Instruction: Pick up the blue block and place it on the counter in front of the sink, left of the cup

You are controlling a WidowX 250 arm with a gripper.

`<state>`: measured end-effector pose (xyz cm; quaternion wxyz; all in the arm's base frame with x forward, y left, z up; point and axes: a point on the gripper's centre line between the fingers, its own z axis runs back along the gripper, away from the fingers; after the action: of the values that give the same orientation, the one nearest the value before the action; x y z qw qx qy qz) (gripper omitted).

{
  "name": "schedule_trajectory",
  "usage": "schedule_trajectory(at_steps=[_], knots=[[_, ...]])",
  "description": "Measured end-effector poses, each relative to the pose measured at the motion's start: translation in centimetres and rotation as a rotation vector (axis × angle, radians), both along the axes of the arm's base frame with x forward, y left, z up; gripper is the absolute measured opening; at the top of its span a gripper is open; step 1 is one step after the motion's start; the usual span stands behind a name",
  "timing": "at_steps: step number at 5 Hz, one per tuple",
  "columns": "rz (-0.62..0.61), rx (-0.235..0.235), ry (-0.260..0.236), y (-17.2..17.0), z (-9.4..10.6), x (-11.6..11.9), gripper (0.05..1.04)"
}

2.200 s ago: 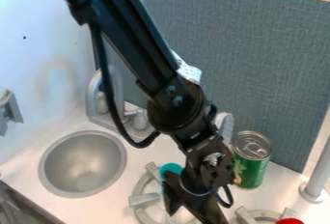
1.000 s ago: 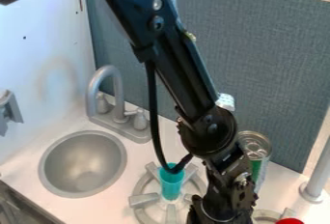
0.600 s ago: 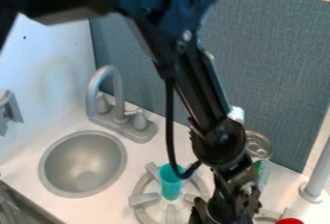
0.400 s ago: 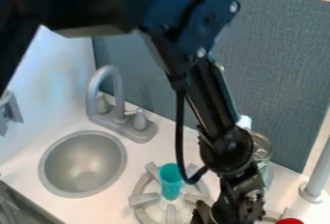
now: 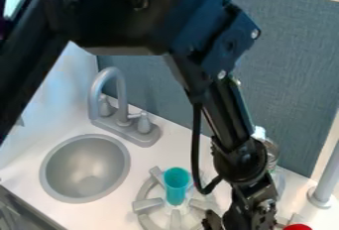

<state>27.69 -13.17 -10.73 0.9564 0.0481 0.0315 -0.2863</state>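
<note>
The teal cup [image 5: 176, 188] stands upright on the burner [image 5: 147, 205], between the sink [image 5: 86, 165] and your gripper [image 5: 228, 221]; you can't quite tell whether it's open or closed.

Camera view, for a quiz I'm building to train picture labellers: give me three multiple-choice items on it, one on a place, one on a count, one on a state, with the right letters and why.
1. Where is the cup?
A) In the sink
B) On the burner
C) Behind the faucet

2. How many handles does the faucet have?
A) One
B) Two
C) Four

3. How does the cup stand?
A) Upright, mouth up
B) Upside down
C) On its side

1: B, its base sits among the burner's grey spokes.
2: B, one rises on each side of the curved spout.
3: A, its round open mouth faces up, with the narrower body below.
</note>
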Motion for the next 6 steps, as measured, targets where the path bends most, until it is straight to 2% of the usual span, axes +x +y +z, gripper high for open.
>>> schedule_trajectory(at_steps=[1,2,3,4,5,6], knots=[[0.007,-0.023,0.004,-0.1,0.0,-0.4,0.669],[0.016,-0.044,0.008,0.4,0.9,-1.6,0.669],[0.124,-0.101,-0.103,3.5,5.9,-1.4,0.669],[0.253,-0.12,-0.17,6.7,8.4,-0.9,0.669],[0.405,-0.04,-0.156,10.9,8.4,-1.0,0.669],[0.593,0.016,-0.129,15.8,8.0,-2.3,0.669]])
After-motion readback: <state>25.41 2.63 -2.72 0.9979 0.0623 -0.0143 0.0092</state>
